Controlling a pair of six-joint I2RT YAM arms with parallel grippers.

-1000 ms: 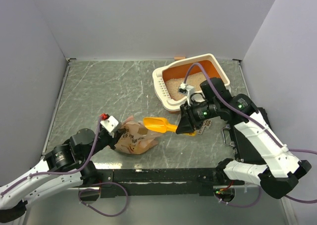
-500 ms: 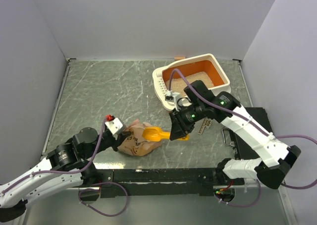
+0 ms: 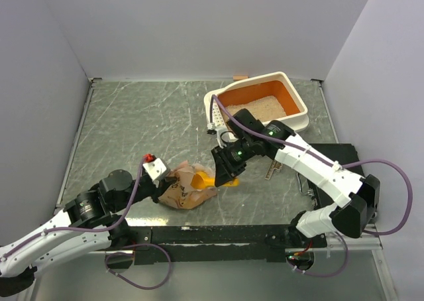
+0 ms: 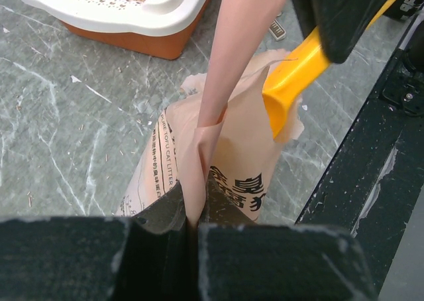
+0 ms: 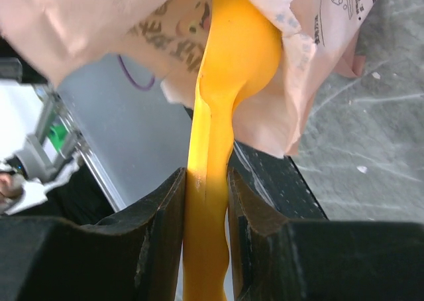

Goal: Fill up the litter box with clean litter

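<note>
The large rectangular plastic litter box (image 3: 292,124), cream-white outside and orange within, sits at the far right of the grey marbled table (image 3: 146,122), its perforated end turned toward the left. A layer of pale beige, sandy clean litter (image 3: 262,107) covers its floor. The right gripper (image 3: 224,175) hangs nearer the arm bases than that perforated end and apart from it. Its two black fingers (image 5: 159,228) are partly closed and clamp the narrow handle of a yellow-orange plastic scoop (image 5: 225,82). The scoop's bowl reaches into the open mouth of a crinkled tan paper bag with printed characters (image 3: 185,191), which is held upright just left of this gripper. The left gripper (image 4: 192,208), well apart from the litter box, is pinched nearly closed on a fold of the bag's paper and holds it up beside the mouth. From the left wrist, the box's cream rim and some litter show beyond the bag.
</note>
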